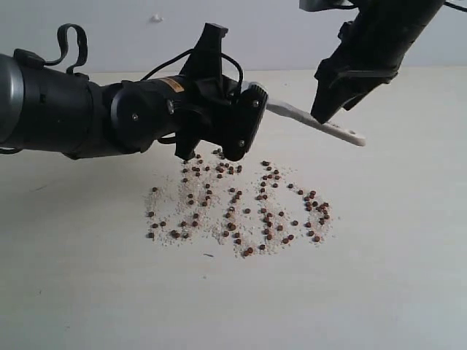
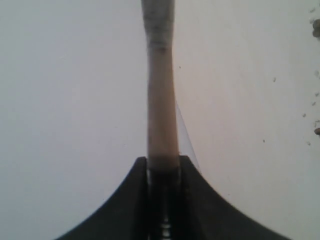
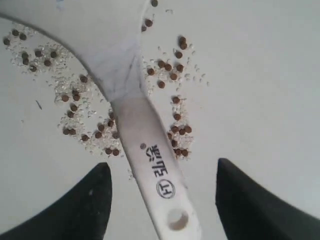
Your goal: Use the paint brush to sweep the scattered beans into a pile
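The beans (image 1: 241,211) lie scattered with whitish crumbs in a wide patch on the pale table (image 1: 394,277), and no heap shows among them. My left gripper (image 1: 215,146) hovers over the patch's far edge, shut on the paint brush (image 1: 321,122). Its light handle sticks out to the right, and the gripper hides its bristles. In the left wrist view the paint brush (image 2: 162,110) runs edge-on out of the gripper (image 2: 162,162). My right gripper (image 1: 325,109) is open just above the handle's end. Its fingers stand wide on both sides of the handle (image 3: 150,160), apart from it, with the beans (image 3: 170,70) beneath.
A few beans (image 2: 317,131) show at the edge of the left wrist view. The thick black left arm (image 1: 58,109) stretches in from the left. The pale table spreads out on all sides of the bean patch.
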{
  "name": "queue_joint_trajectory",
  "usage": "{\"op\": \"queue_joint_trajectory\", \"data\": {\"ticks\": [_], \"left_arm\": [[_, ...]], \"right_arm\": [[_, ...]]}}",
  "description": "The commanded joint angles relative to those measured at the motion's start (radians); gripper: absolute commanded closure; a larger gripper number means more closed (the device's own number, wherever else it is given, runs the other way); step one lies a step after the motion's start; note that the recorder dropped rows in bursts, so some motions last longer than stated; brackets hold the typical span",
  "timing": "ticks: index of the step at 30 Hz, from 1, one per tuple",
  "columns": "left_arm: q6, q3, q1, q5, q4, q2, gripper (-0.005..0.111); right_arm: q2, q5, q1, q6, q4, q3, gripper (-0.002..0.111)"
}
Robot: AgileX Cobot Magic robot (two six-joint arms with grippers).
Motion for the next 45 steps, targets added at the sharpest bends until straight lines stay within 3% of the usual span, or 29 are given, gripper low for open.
{"op": "queue_joint_trajectory", "data": {"ticks": [1,3,7,12,16,18,19,25,27,32,37,41,45], "left_arm": [[0.000,-0.007,0.029,-0.010,-0.095,-0.002,0.107],[-0.004,-0.007,0.049,0.025,-0.159,-0.010,0.107],[-0.175,-0.014,0.095,0.134,-0.210,-0.055,0.107],[-0.398,-0.044,0.266,0.502,-0.277,-0.150,0.107],[-0.396,-0.044,0.379,0.638,-0.387,-0.181,0.107],[-0.377,-0.044,0.443,0.717,-0.457,-0.184,0.107],[-0.353,-0.044,0.500,0.797,-0.512,-0.184,0.107],[-0.322,-0.044,0.663,1.064,-0.599,-0.184,0.107],[-0.258,-0.044,0.712,1.185,-0.677,-0.184,0.107],[-0.179,-0.044,0.805,1.432,-0.815,-0.149,0.107],[-0.154,-0.044,0.814,1.534,-0.815,-0.107,0.107],[-0.136,-0.044,0.814,1.574,-0.822,-0.068,0.107],[-0.122,-0.044,0.814,1.574,-0.826,-0.049,0.107]], "right_arm": [[-0.091,-0.004,-0.003,-0.005,-0.007,-0.006,0.052],[-0.161,-0.112,-0.017,0.004,0.001,-0.004,0.053],[-0.328,-0.290,-0.074,0.016,0.095,0.092,0.057],[-0.447,-0.546,-0.073,-0.026,0.126,0.345,0.057],[-0.488,-0.635,-0.073,-0.136,0.225,0.437,0.057],[-0.507,-0.649,-0.073,-0.273,0.344,0.469,0.057],[-0.524,-0.654,-0.073,-0.486,0.503,0.508,0.057],[-0.533,-0.684,-0.071,-1.053,1.081,0.599,0.057],[-0.527,-0.682,-0.071,-1.087,1.257,0.599,0.057],[-0.450,-0.636,-0.071,-1.240,1.427,0.599,0.057],[-0.356,-0.544,-0.071,-1.191,1.427,0.566,0.068],[-0.234,-0.258,-0.071,-1.280,1.420,0.491,0.054],[-0.141,-0.103,-0.071,-1.361,1.410,0.423,0.054]]}}
